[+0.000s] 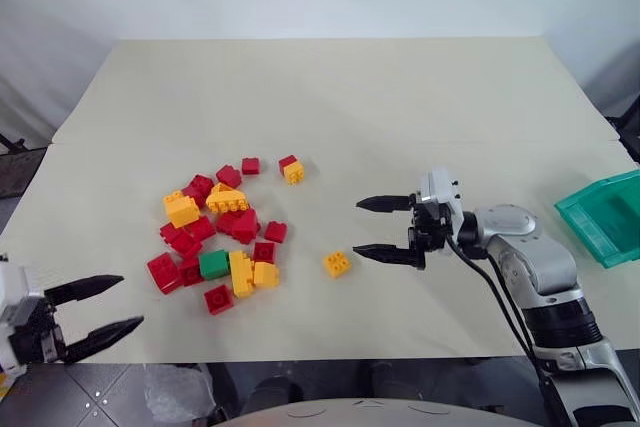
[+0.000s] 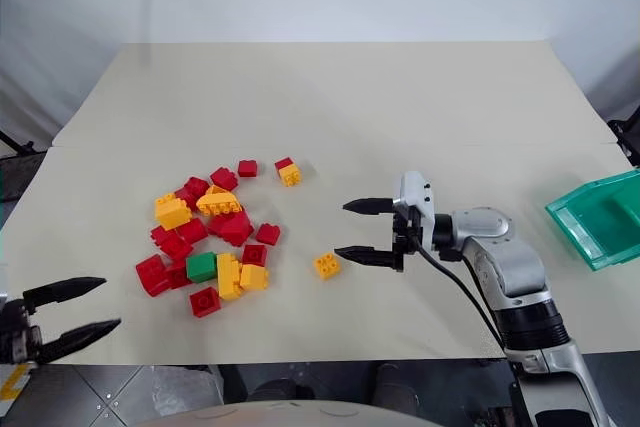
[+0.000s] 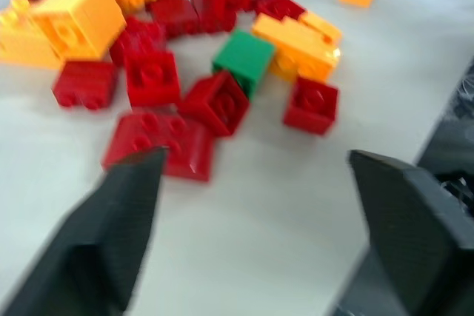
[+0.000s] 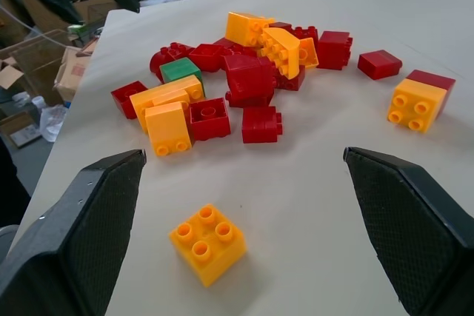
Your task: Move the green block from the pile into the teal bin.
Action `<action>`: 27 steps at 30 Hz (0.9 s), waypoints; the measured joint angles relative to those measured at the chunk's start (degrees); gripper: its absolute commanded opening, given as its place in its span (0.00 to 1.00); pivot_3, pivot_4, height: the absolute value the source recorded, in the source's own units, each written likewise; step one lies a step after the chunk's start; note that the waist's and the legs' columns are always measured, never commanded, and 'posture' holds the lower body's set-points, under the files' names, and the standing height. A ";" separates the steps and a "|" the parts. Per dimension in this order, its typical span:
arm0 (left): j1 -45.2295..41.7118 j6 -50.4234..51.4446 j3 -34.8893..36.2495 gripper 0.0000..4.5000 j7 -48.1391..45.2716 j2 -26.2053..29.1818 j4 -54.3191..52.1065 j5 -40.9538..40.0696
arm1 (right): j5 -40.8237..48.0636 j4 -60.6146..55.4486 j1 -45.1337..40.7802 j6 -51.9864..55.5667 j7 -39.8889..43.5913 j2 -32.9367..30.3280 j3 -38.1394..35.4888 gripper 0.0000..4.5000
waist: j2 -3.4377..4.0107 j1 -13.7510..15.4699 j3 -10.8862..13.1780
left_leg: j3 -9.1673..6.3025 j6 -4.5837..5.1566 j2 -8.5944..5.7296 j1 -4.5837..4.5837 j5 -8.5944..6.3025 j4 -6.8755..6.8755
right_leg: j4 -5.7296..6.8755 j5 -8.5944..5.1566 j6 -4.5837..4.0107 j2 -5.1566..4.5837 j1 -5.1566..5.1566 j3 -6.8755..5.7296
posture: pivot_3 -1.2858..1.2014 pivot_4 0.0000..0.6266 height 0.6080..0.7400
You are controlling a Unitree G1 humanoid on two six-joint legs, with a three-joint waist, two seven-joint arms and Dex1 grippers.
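We are reading no brand, label or writing on any brick or on the bin. We are looking down at a pale cream table standing against a plain white wall; past its near edge we are seeing grey floor tiles, and the right wrist view is showing cardboard boxes and clutter beyond the table's left edge.

The pile of red and yellow bricks is lying toward the table's left side, and the green block is sitting in the part of it nearest the front edge, touching a red brick and a long yellow one. A single yellow brick is lying apart, between the pile and the right gripper. That gripper is hovering with its jaws spread wide and empty. The left gripper is hanging at the near left corner, jaws parted, gripping nothing. The teal bin is sitting at the right edge.
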 measured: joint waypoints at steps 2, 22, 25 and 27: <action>-1.31 -0.86 -0.30 0.99 0.74 -0.26 -1.11 0.32 | -0.06 -0.03 -0.35 -0.05 0.08 0.21 0.26 1.00 | 0.00 0.03 0.00 | -0.04 0.00 0.00 0.00 0.00 0.00 | 0.01 0.00 0.00 -0.01 0.01 -0.01 | 0.52 0.24 1.00; -30.18 1.14 -31.21 0.99 9.25 7.13 3.62 17.72 | 0.66 -8.09 7.58 1.09 -8.23 2.60 -0.93 1.00 | 0.06 -0.21 0.04 | 0.09 0.00 -0.03 -0.01 0.01 -0.05 | 0.05 0.00 0.00 0.11 -0.03 0.00 | 0.52 0.24 1.00; -35.93 0.57 -37.58 0.99 7.07 7.93 6.30 21.18 | 0.94 -10.27 9.62 1.35 -10.22 2.43 -1.64 1.00 | 0.06 -0.02 0.05 | 0.07 -0.01 -0.01 -0.04 0.01 -0.03 | 0.07 0.00 0.00 0.15 -0.04 -0.03 | 0.52 0.24 1.00; -38.70 -0.31 -40.02 0.99 5.84 8.48 7.62 22.95 | 1.25 -11.34 10.43 1.43 -11.02 2.44 -1.78 1.00 | 0.07 0.14 0.05 | 0.10 0.00 -0.03 -0.01 0.02 -0.02 | 0.08 0.00 0.00 0.15 -0.02 0.01 | 0.52 0.24 1.00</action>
